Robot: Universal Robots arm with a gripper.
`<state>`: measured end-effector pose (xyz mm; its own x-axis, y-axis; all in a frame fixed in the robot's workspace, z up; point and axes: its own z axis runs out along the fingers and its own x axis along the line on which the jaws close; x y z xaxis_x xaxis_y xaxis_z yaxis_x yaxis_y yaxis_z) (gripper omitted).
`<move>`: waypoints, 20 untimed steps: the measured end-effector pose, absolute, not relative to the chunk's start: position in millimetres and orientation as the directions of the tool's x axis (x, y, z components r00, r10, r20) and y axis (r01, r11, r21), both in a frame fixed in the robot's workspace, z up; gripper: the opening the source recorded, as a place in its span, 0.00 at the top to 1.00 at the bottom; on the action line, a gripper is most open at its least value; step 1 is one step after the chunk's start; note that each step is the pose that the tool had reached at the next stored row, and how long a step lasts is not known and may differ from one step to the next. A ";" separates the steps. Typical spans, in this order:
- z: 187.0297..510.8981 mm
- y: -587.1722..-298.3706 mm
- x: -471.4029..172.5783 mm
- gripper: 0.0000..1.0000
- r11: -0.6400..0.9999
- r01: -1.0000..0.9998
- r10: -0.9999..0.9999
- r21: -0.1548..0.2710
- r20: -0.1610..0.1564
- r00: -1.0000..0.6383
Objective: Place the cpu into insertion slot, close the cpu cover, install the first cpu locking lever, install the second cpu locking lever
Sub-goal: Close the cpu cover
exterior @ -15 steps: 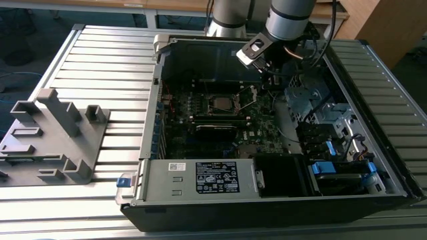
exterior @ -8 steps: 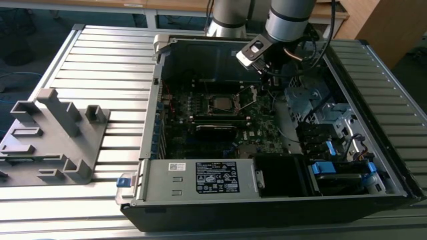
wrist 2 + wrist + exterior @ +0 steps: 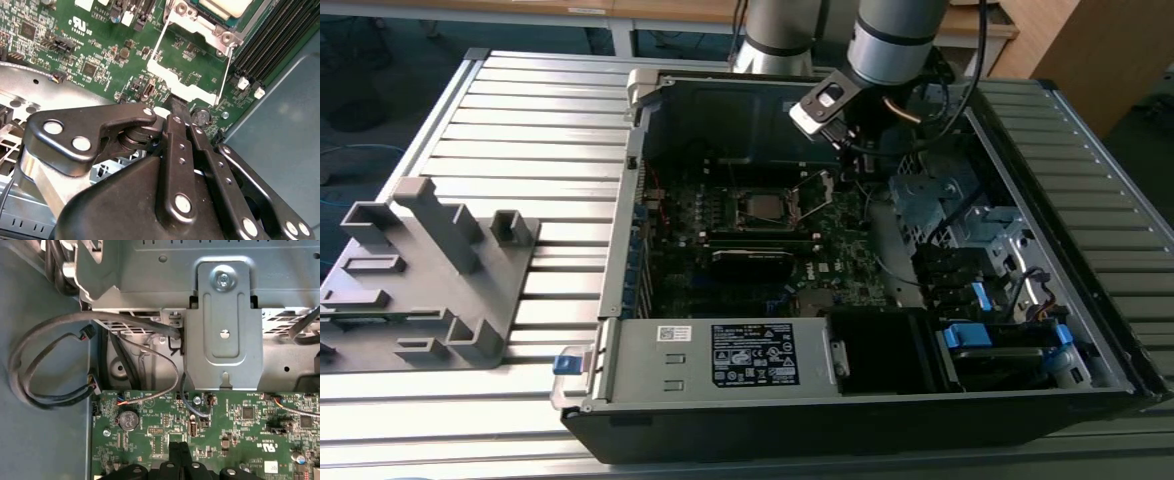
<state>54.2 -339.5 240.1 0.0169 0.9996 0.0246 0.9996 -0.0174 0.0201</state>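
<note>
Slatted metal table [image 3: 520, 120] carries an opened computer case [image 3: 854, 425] lying on its side, with a grey plastic fixture [image 3: 427, 270] standing well apart on the exterior view's left. The arm reaches down into the case from the far side. Standing there, I'd say the cpu [image 3: 763, 206] is already seated: its dull silver face lies flat inside the insertion slot [image 3: 205, 26] on the green motherboard [image 3: 100, 50]. The cpu cover [image 3: 182, 89] is not down. It stands tilted up off the slot, hinged along the slot's edge on the arm's side, so the frame runs from that hinge up to its free edge. In the second wrist view the gripper [image 3: 176, 107] sits right at that free edge. Its two black fingers [image 3: 172, 135] are drawn together with no gap showing between them, and their tips touch the frame or stop just short of it; whether they pinch it I cannot tell. So the cover lies between gripper and slot. In the exterior view, the slot is toward the left of the gripper and nearer the camera, on the far side of the raised frame.
</note>
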 end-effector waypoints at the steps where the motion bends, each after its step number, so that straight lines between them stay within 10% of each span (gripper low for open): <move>1: 240.1 -339.4 52.9 0.89 -0.017 1.000 1.000 0.020 0.025 0.017; 20: 239.9 -339.4 -5.4 0.89 -0.017 0.999 1.000 0.047 0.027 0.016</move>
